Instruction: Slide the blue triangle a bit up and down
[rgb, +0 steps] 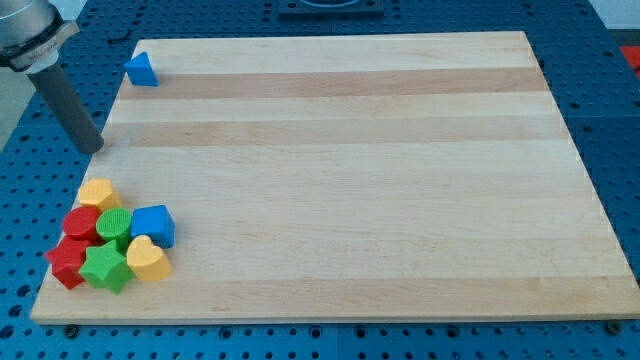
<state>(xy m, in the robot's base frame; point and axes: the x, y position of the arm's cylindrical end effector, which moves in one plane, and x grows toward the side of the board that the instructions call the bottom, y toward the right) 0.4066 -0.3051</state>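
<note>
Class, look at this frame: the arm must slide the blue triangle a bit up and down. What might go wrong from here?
1. The blue triangle sits at the board's top-left corner; pushed upward, it may slide off the edge.
2. My tip rests at the left edge, below the triangle; a push from there may skew it sideways.

The blue triangle block (141, 69) lies at the wooden desk's (350, 180) top-left corner. My tip (97, 148) sits below it at the left edge. Seven blocks cluster at the bottom-left corner, touching one another.

Wooden board (350, 180): blue triangle (141, 69) top-left; seven-block cluster (112, 235) bottom-left.
</note>
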